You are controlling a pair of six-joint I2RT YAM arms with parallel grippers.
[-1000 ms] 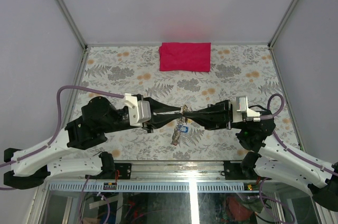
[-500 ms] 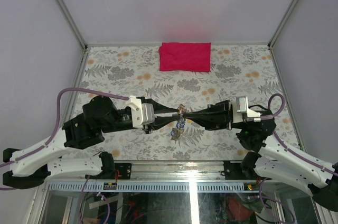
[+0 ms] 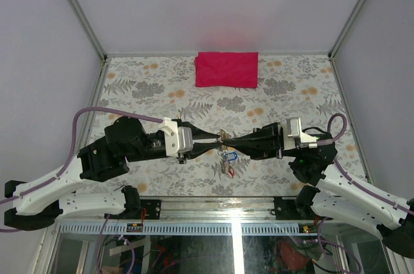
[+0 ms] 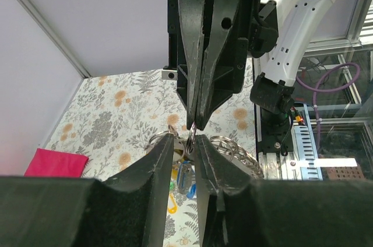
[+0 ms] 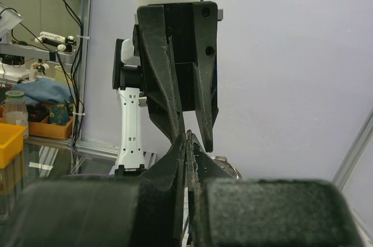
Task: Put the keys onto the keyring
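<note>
Both grippers meet tip to tip above the middle of the table. My right gripper (image 3: 228, 138) is shut on the thin silvery keyring (image 4: 191, 133), which stands edge-on at its tips. Opposite it, my left gripper (image 3: 218, 136) has its jaws a narrow gap apart, open around a silvery key piece beside the ring. Several keys (image 3: 226, 158) hang below the meeting point, with blue (image 4: 186, 178), green and yellow tags showing between the left fingers (image 4: 157, 171). In the right wrist view my right gripper (image 5: 186, 137) is pressed shut, and the left gripper (image 5: 194, 141) comes down from above.
A folded red cloth (image 3: 226, 69) lies at the far edge of the floral table (image 3: 149, 86). A bunch of further metal rings (image 4: 234, 145) shows just right of the left fingers. Metal frame posts and grey walls close in the sides.
The left gripper has moved slightly lower. The hanging keys have swung slightly right and now hang lower under the two tips.
</note>
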